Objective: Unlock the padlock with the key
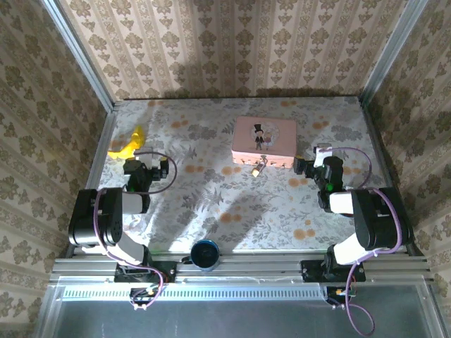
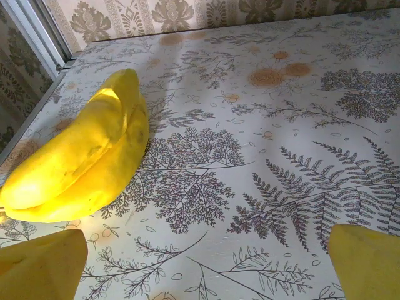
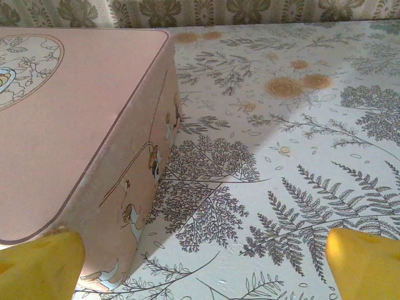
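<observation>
- On the table (image 1: 211, 204), just at the near side of the pink picture box (image 1: 264, 141), sits the padlock (image 1: 259, 166): tiny, brass-coloured, touching or almost touching the box wall, I cannot tell which.
- A small pale bit (image 1: 254, 172) lies at the padlock's near-left end; too small to say if it is the key.
- Padlock lies between my two arms, closer to my right one, free of both hands.
- My right gripper (image 1: 306, 167) is off the right end of the box, pointing toward the far wall, jaws spread wide, holding nothing.
- Right wrist view: my right gripper (image 3: 200, 269) shows two yellow fingertips (image 3: 365, 262) far apart, bare tablecloth between them; the pink box (image 3: 75, 119) is on the left, its near corner just by my left-hand pad.
- My left gripper (image 1: 135, 162) is at the left side of the table, well apart from the padlock, jaws also wide and empty.
- Left wrist view: my left gripper (image 2: 203, 272) has yellow pads (image 2: 40, 265) at the bottom corners, nothing between them.
- Yellow banana (image 1: 128, 144) lies just beyond my left fingers, toward the far-left corner; in the wrist view the banana (image 2: 81, 162) is ahead-left, not touched.
- Dark blue round object (image 1: 206, 253) sits at the near edge between my arm bases.
</observation>
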